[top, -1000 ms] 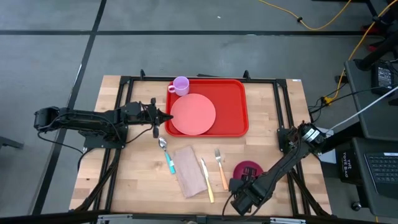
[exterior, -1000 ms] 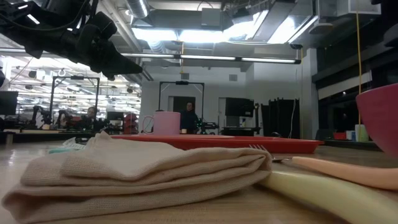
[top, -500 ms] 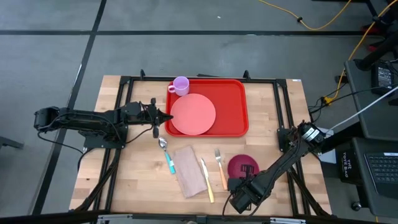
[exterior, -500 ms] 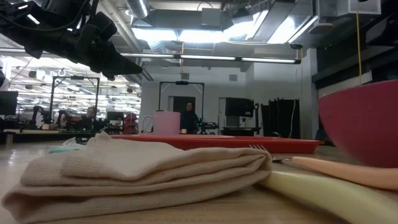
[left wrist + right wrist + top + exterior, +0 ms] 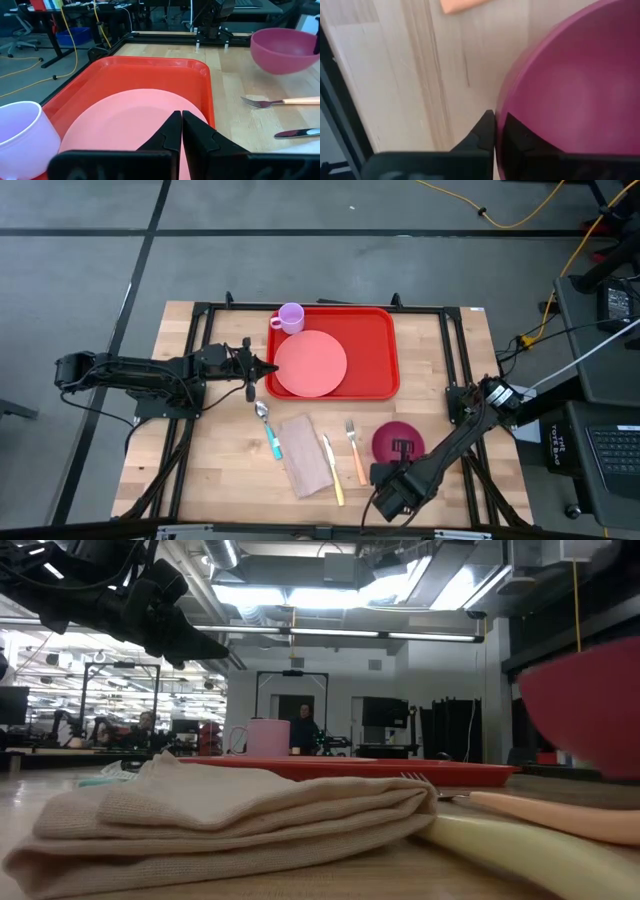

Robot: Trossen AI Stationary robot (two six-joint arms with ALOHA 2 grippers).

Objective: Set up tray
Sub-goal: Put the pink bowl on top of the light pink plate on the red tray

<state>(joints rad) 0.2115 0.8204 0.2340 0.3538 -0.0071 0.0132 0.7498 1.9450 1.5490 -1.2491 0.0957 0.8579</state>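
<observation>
At the near right of the light wooden surface [image 5: 440, 370], the right tool [image 5: 401, 448] was closed on the rim of a dark pink round plastic bowl [image 5: 398, 442]. Its two dark fingers [image 5: 487, 131] pinched the bowl's wall between them. In the low view the bowl hung clear above the surface, slightly tilted.

Left of the bowl lay the cutlery, all flat on the wood. A fork with an orange plastic handle [image 5: 355, 452] was nearest to the bowl. Next to it lay a knife with a pale yellow handle [image 5: 333, 472]. A beige folded cloth napkin [image 5: 306, 454] was beside the knife, and a spoon with a teal handle [image 5: 269, 429] lay at the napkin's left, apart from it.

Farther back, in the middle of the surface, stood the large bright red rectangular plastic tray [image 5: 376, 350]. A round pink flat plate [image 5: 310, 363] lay inside it, toward its left side. A small lilac plastic cup [image 5: 290, 317] stood upright in the tray's far left corner, just beside the plate.

The left tool [image 5: 268, 367] hovered at the left edge of the tray, over the plate's left rim. Its fingers [image 5: 171, 134] were pressed together with nothing between them.
</observation>
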